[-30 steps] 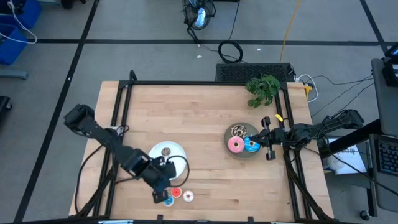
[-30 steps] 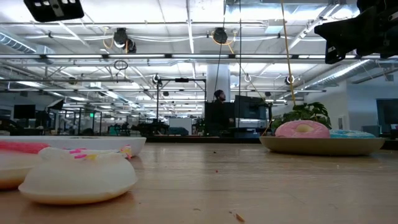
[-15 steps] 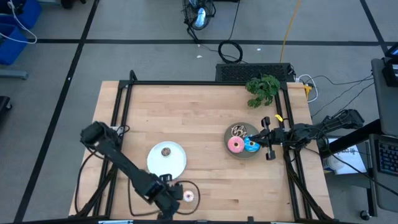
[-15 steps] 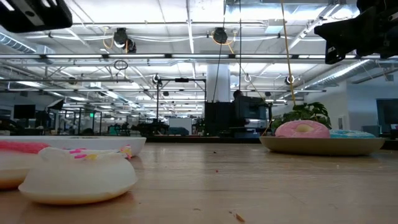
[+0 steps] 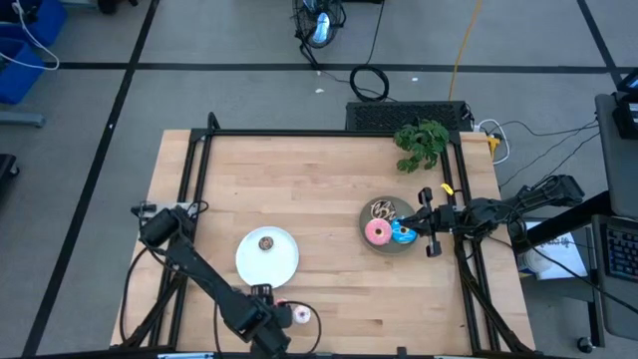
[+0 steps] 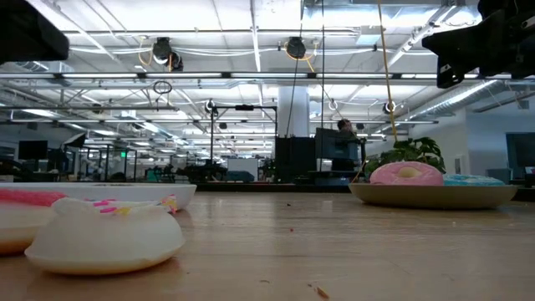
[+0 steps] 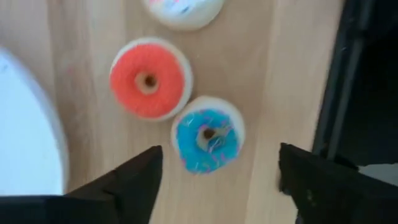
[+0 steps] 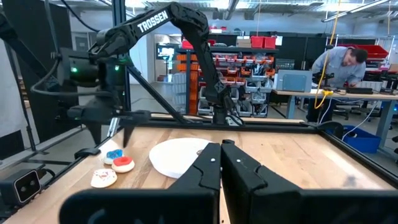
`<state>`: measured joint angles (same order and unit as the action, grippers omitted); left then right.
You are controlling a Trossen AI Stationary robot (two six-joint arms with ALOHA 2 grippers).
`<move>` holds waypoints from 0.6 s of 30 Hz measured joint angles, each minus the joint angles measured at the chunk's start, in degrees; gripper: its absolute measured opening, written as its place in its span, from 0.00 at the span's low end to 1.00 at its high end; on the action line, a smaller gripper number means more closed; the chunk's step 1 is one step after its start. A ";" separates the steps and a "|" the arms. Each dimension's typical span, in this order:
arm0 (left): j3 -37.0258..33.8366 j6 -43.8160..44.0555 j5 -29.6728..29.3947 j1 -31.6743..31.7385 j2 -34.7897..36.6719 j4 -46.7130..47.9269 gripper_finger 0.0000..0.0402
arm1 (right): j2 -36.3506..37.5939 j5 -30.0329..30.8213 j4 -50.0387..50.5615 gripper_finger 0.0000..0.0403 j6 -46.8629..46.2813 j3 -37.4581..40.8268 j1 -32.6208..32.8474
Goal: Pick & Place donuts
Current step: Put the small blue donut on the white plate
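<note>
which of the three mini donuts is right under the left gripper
The blue mini donut: it sits between the left gripper's open fingers, with the red one and whitish one beyond.

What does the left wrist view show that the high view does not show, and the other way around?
Only the left wrist view shows the blue mini donut whole, lying free on the wood between the open left gripper fingers, beside the red mini donut.

Only the high view shows the grey plate with the pink donut and blue donut, the right gripper next to it, and the plant.

Both show the whitish mini donut, the white plate and the table.
</note>
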<state>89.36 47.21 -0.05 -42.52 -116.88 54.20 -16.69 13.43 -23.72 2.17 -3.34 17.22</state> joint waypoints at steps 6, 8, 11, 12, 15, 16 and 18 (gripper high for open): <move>-1.27 1.33 -0.43 0.78 -0.19 -0.92 0.92 | 0.00 0.00 0.00 0.00 0.02 -0.02 0.00; -2.56 1.58 -0.46 0.91 -0.17 -1.49 0.93 | 0.00 -0.02 0.00 0.00 0.00 -0.02 0.01; -5.10 1.54 0.64 1.14 -0.19 -4.76 0.91 | 0.00 0.00 0.01 0.00 0.00 -0.01 0.00; -5.57 1.53 1.58 1.20 -0.19 -5.54 0.90 | 0.00 0.00 0.00 0.00 0.00 0.00 0.01; -6.73 1.52 1.93 1.31 -0.19 -6.78 0.87 | 0.00 0.00 0.02 0.00 0.00 0.00 0.01; -7.22 1.52 1.80 1.32 -0.19 -7.25 0.87 | -0.02 -0.01 0.02 0.00 0.02 -0.02 0.01; -8.07 1.53 1.71 1.35 -0.19 -8.19 0.85 | 0.00 0.00 0.02 0.00 0.07 0.00 0.01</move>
<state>81.29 48.74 1.66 -41.17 -117.08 46.01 -16.69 13.43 -23.70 2.24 -3.33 17.23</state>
